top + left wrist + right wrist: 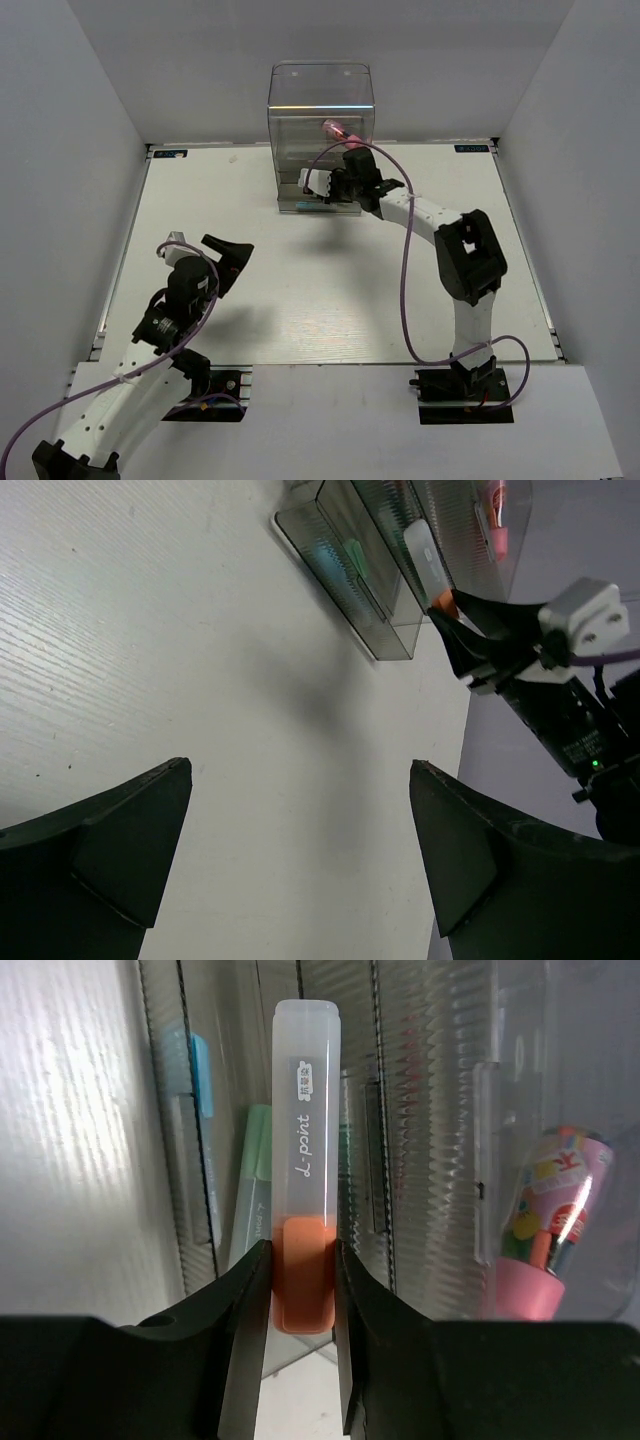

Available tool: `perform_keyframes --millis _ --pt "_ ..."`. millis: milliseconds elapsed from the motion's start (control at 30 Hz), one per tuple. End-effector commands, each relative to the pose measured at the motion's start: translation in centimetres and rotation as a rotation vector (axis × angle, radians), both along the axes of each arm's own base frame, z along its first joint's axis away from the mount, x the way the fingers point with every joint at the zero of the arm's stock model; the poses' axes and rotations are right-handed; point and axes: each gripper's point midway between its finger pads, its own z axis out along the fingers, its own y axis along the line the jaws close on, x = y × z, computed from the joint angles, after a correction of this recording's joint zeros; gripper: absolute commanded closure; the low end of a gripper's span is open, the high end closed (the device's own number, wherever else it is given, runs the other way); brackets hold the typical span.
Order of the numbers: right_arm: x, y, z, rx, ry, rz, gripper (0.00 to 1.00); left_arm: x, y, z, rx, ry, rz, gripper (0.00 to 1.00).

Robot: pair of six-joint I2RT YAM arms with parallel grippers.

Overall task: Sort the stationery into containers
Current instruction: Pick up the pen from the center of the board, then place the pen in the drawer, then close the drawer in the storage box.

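- Organiser (320, 95), clear plastic, stands at the far middle of the tabletop (300, 300). Your right arm reaches it, while your left arm is well short of it.
- Your right gripper (300, 1260) is pinching the orange marker (303, 1140) by its coloured end, right at the organiser's lower front.
- Your left gripper (300, 770) hangs spread and empty over the tabletop, so the coming move looks like the right arm's.
- You can see the pink tube (545, 1230) already leaning in the tall upper part.
- The orange marker's long axis runs straight out from the fingers, clear cap pointing along the ribbed drawer fronts. You probably only need to let go. Whether the cap is already inside a drawer cannot be told.
- A green marker (255, 1170) and a blue marker (200, 1070) lie behind the ribbed wall, just left of the cap.
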Motion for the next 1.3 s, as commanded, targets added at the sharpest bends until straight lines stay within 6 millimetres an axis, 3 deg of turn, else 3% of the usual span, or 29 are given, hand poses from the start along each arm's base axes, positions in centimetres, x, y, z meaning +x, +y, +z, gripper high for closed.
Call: perform_keyframes --millis 0,33,100,200,233,333,433,500,567,700,833,867,900,933,967,1033,1267 --pt "1.9 0.1 0.0 -0.053 -0.035 0.023 1.00 0.3 -0.8 0.3 -0.006 -0.018 -0.035 0.01" --pt "2.8 0.4 1.1 -0.044 -0.058 0.018 1.00 0.4 -0.8 0.1 -0.002 -0.009 -0.035 0.01" --pt "3.2 0.3 -0.6 -0.074 -0.026 0.019 1.00 0.4 -1.0 0.3 -0.009 -0.016 -0.044 0.01" --pt "3.7 0.2 -1.3 -0.091 -0.023 0.018 0.78 0.5 -1.1 0.2 -0.009 -0.016 -0.044 0.01" --pt "3.8 0.0 -1.6 -0.098 -0.019 0.016 0.64 0.5 -1.1 -0.2 -0.006 -0.008 -0.044 0.01" --pt "3.4 -0.2 -1.8 -0.096 -0.006 0.020 0.48 0.6 -1.1 0.0 -0.009 -0.016 -0.044 0.01" --pt "2.7 -0.5 -1.8 -0.070 0.022 0.019 0.44 0.9 -1.3 0.0 -0.002 -0.019 -0.047 0.01" --pt "2.5 -0.6 -0.7 -0.047 0.022 0.013 0.44 0.9 -1.4 -0.3 -0.001 -0.009 -0.056 0.01" --pt "1.9 -0.4 0.3 -0.013 0.034 0.021 0.48 1.0 -1.7 -0.4 -0.004 -0.006 -0.064 0.01" --pt "-0.3 0.2 0.9 0.043 0.140 0.098 1.00 1.2 -2.0 -0.6 0.002 -0.002 -0.078 0.01" --pt "-4.1 0.3 -1.3 0.005 0.304 0.238 1.00 1.3 -2.2 -0.6 -0.001 -0.001 -0.086 0.01" --pt "-4.6 1.3 -0.1 0.035 0.312 0.296 1.00 1.3 -2.2 -0.6 -0.001 -0.001 -0.086 0.01" --pt "-5.0 1.2 -1.7 0.012 0.350 0.320 1.00 1.3 -2.2 -0.8 0.003 0.008 -0.086 0.01" --pt "-6.6 0.5 -2.9 -0.024 0.433 0.335 1.00 1.3 -2.2 -0.8 0.003 0.008 -0.086 0.01" --pt "-6.5 1.2 -1.8 -0.010 0.422 0.371 1.00 1.3 -2.2 -0.8 0.003 0.008 -0.086 0.01" --pt "-7.6 1.0 -4.5 -0.043 0.527 0.375 1.00 1.3 -2.2 -0.8 0.003 0.008 -0.086 0.01" --pt "-4.0 1.6 -7.7 -0.082 0.507 0.270 1.00 1.2 -2.2 -1.1 0.007 0.017 -0.086 0.01"
